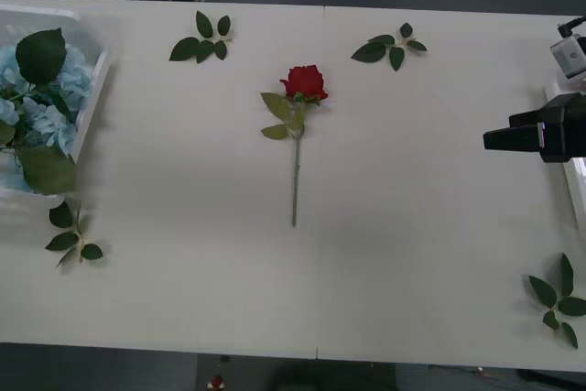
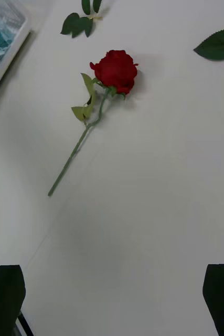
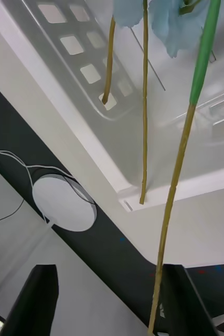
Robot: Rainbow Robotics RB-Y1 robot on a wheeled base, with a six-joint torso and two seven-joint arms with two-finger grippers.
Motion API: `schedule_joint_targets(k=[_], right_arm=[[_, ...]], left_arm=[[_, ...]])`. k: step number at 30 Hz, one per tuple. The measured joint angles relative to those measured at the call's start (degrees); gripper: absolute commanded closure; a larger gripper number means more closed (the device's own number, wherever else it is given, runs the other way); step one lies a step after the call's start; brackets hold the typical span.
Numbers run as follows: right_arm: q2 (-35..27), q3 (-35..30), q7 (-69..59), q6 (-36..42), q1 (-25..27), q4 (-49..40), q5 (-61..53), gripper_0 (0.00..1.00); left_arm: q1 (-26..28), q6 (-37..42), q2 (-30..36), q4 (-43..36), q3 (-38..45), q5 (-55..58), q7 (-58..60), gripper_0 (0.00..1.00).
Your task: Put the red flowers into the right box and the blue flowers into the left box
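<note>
Your right gripper (image 1: 490, 140) hangs level over the table's (image 1: 412, 226) right edge, black fingers (image 2: 7, 296) spread, empty. The rose (image 1: 304, 82) lies mid-table. Your left gripper (image 3: 104, 299), open, sits by the left box (image 1: 92, 89) holding the blue flowers (image 1: 50, 103)

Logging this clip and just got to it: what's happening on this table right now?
A flower-sorting job is partway through. The blue flowers already lie in the left box at the table's left edge. One red flower lies alone mid-table, untouched. The right tool is open, hanging over bare table short of the rose's stem. The left tool is open beside the left box, gripping nothing. Loose leaf sprigs lie scattered around.
</note>
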Motion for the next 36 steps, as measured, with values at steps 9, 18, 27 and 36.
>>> schedule_joint_targets(k=[9,18,27,36], right_arm=[[2.80,-0.21,8.85,-0.20,0.13,-2.19,-0.27,0.00],[2.85,-0.21,9.04,-2.34,3.62,-6.19,-4.17,0.00],[2.85,-0.21,16.59,-4.40,6.04,-6.58,-6.05,0.00],[2.85,-0.88,16.62,-4.40,7.73,-8.17,-6.09,0.00]], left_arm=[[0.00,2.48,0.00,-0.14,1.20,10.18,0.00,0.10],[0.00,20.87,0.01,-3.91,16.20,36.55,-6.12,0.08],[-0.62,21.77,0.00,-10.82,17.38,56.33,-12.16,0.08],[-11.46,17.89,-8.96,-21.25,4.39,48.83,15.13,0.08]])
